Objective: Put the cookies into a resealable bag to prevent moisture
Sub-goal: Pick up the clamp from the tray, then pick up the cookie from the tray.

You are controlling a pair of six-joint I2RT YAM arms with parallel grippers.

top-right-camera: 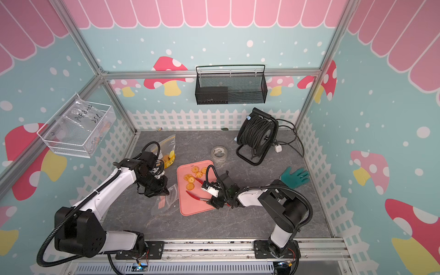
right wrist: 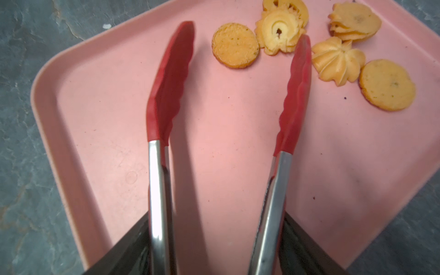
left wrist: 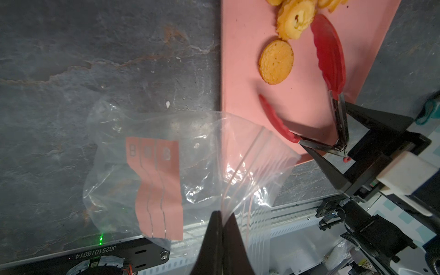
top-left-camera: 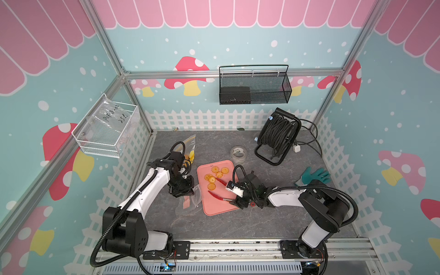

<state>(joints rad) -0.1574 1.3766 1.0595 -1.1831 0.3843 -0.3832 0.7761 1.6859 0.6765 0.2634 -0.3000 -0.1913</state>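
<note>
With left tool (left wrist: 221,215) clenched on bag (left wrist: 202,154) and right tool (right wrist: 215,226) grasping tongs (right wrist: 171,78), hard squeezing may crumble cookies (right wrist: 235,45).

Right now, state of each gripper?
Left gripper: shut on the clear bag, at its edge.
Right gripper: gripping the red tongs; tong tips apart and empty.
</note>
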